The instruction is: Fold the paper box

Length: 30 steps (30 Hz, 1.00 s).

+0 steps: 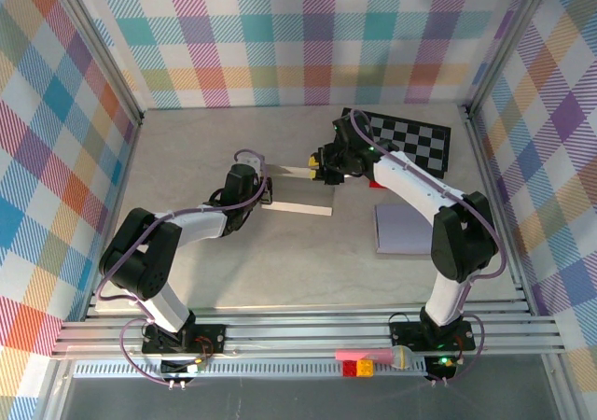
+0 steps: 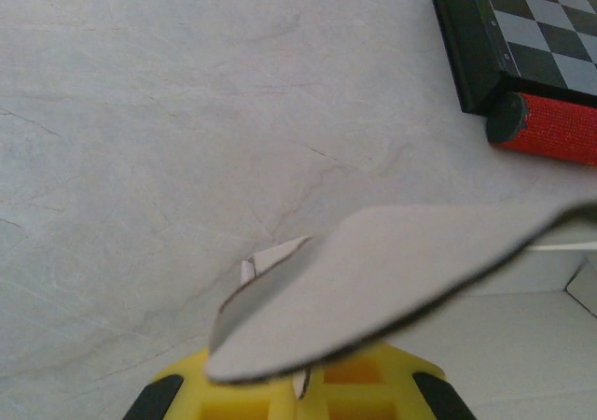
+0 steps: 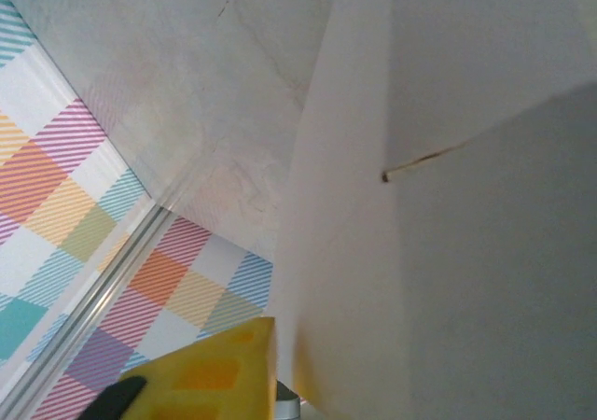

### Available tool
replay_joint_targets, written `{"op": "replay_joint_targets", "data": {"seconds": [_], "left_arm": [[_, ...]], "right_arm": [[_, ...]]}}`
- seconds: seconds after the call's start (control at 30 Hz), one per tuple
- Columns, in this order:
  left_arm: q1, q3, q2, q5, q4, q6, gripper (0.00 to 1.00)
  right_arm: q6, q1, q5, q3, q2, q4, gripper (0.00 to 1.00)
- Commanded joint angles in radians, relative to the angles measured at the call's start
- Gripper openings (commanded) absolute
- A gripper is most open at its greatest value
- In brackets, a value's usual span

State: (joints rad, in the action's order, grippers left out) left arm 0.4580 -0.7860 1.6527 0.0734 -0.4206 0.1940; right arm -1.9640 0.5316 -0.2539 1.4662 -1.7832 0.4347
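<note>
**Fig. Paper box [image 1: 297, 196] well along in the fold, one arm at each end**

Read left to right. All positions are given against the checkerboard [image 1: 410, 140] at the back right of the table [image 1: 187, 159].

(a) Farthest to the board's left is my left gripper [image 1: 252, 179]. Its yellow fingers [image 2: 177, 394] are closed tight on a flap of the box. In the left wrist view that flap rises out of the jaws and curls toward the board's near corner.

(b) The paper box lies just left of the board and slightly nearer me. It is on the table as a pale, part-folded box, with walls already standing.

(c) My right gripper [image 1: 326, 166] sits at the end of the box nearest the board. The right wrist view shows one yellow finger [image 3: 215, 373] right beside a pale panel with a short slit. I cannot tell whether the jaws have pinched it or stand apart.

(d) A red roller [image 2: 550, 131] lies just beside the board's near edge, and a lavender sheet [image 1: 401, 226] lies nearer me than the board.

Step in hand, as I judge it: a late fold, working the flaps of a box whose walls already stand. The next move calls for a sure hold on the board-side panel. I would then turn it up along its crease after the far-left grip lets go of its flap, slowly enough that the thin card bends at the score and does not buckle or slide toward the board
</note>
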Motion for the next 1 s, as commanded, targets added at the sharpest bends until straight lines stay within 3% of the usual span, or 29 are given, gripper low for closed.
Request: {"op": "replay_joint_targets", "data": {"seconds": [0.0,0.17,0.27,0.4,0.73,0.83,0.97], "left_arm": [[0.012,0.004,0.002,0.010,0.026,0.015,0.00],[0.015,0.007,-0.011,0.009,0.026,0.027,0.03],[0.018,0.008,-0.036,0.004,0.047,0.040,0.23],[0.028,0.026,-0.123,-0.005,0.110,0.079,0.38],[0.079,0.112,-0.474,-0.053,0.358,0.221,0.44],[0.078,0.075,-0.563,-0.024,0.479,0.275,0.46],[0.053,-0.046,-0.569,-0.002,0.678,0.349,0.56]], "right_arm": [[-0.022,0.007,-0.008,0.024,-0.010,0.020,0.16],[-0.022,0.008,-0.008,-0.005,-0.004,0.014,0.05],[-0.030,0.008,-0.005,-0.028,0.004,-0.002,0.00],[-0.037,0.013,0.001,-0.053,0.015,-0.022,0.00],[-0.042,0.024,-0.009,-0.116,0.034,-0.063,0.00],[-0.037,0.028,-0.010,-0.122,0.036,-0.064,0.00],[-0.018,0.035,-0.022,-0.141,0.041,-0.056,0.00]]}}
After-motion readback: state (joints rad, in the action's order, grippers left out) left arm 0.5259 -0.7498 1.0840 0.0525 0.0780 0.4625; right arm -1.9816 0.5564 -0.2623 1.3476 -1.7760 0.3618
